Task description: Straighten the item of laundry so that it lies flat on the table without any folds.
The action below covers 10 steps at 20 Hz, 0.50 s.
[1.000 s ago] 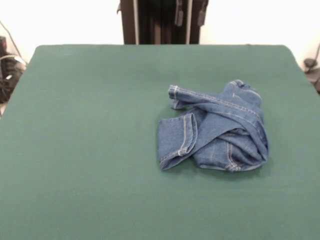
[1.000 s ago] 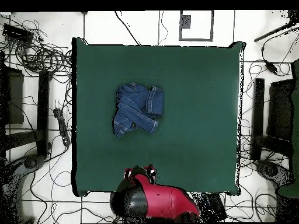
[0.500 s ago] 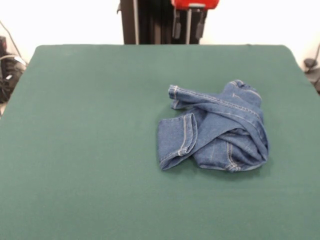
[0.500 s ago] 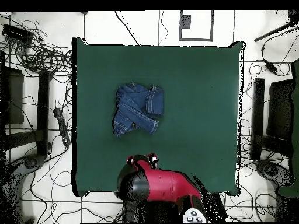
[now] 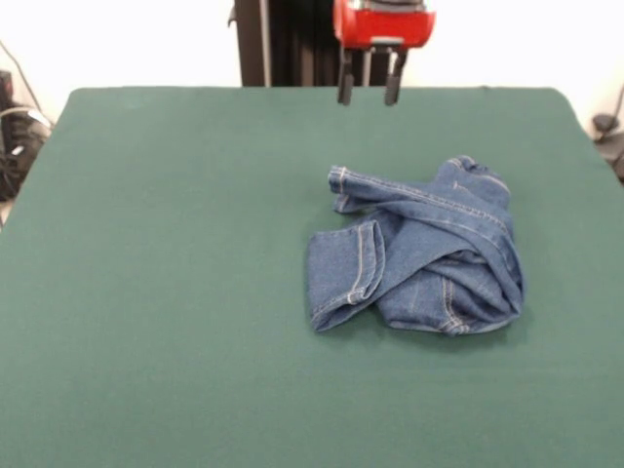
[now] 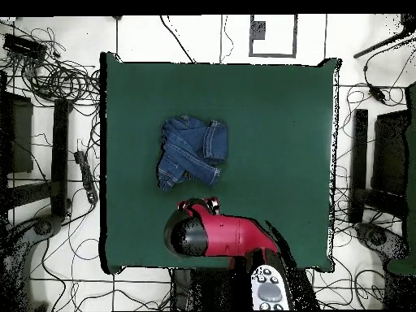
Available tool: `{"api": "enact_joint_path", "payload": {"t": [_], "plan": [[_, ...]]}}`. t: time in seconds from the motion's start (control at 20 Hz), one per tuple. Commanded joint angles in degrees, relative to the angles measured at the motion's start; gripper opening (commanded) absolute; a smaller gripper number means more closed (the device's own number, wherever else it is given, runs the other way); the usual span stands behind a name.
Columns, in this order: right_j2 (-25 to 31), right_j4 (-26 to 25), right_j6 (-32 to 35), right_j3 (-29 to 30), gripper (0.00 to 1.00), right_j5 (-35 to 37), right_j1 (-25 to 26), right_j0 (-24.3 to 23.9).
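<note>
Surface: table [image 5: 175,292] [image 6: 276,146] — rectangular, dark green felt-like top, rounded corners.
Condition of top: smooth and even in both views; no wrinkles to be seen in the covering.
Load: one item only — a pair of blue denim jeans [image 5: 419,253] [image 6: 191,150], resting directly on the felt.
State of load: bunched in a heap, the legs folded and crossed over one another, light stitching and a hemmed leg end showing.
Position, front view: right of centre, about midway between near and far edges.
Position, overhead view: left of centre, well clear of every edge.
Extent: the jeans cover a small part of the top.
</note>
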Motion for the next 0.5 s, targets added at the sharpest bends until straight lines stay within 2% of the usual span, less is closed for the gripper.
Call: {"api": "enact_joint_path", "payload": {"t": [0.05, 0.5], "plan": [[7.5, 1.5, 4.5, -8.1, 1.00, 7.3, 3.4, 1.8], [8.4, 1.5, 4.9, -12.2, 1.00, 7.3, 5.8, 1.8]]}}
